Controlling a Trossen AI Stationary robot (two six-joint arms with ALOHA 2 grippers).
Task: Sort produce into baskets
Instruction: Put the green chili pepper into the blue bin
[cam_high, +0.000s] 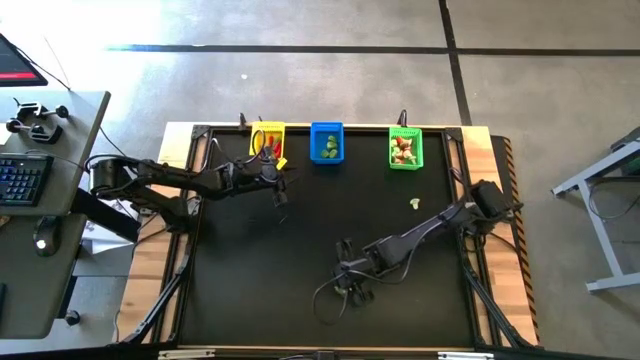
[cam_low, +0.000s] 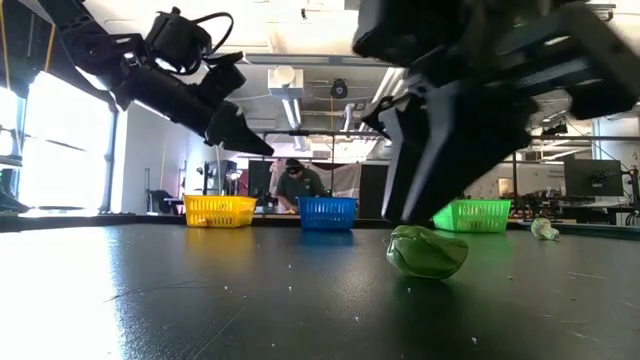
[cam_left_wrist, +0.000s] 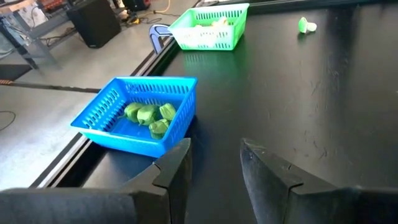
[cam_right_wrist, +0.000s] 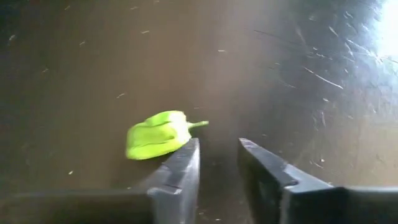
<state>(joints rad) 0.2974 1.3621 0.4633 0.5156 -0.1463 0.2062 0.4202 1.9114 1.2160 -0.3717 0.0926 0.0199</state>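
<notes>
A small green pepper piece (cam_right_wrist: 158, 135) lies on the black table; it also shows in the low view (cam_low: 427, 251). My right gripper (cam_right_wrist: 217, 158) is open and low over the table's near middle (cam_high: 348, 287), with the pepper just outside one finger, not between the two. My left gripper (cam_left_wrist: 214, 163) is open and empty, above the table (cam_high: 281, 192) near the yellow basket (cam_high: 268, 142). The blue basket (cam_left_wrist: 140, 115) holds green pieces. The bright green basket (cam_high: 405, 148) holds white-and-red pieces. All three baskets stand along the far edge. My right gripper stands next to the pepper piece, one finger (cam_right_wrist: 181, 167) close by its side (cam_right_wrist: 177, 140). I cannot tell whether the finger touches it. The pepper lies flat on the table.
One loose pale green piece (cam_high: 414, 204) lies on the table's right side, below the green basket; it also shows in the left wrist view (cam_left_wrist: 306, 25). A person (cam_low: 297, 183) stands in the room beyond the far edge. A desk with a keyboard (cam_high: 22, 180) is off to the left.
</notes>
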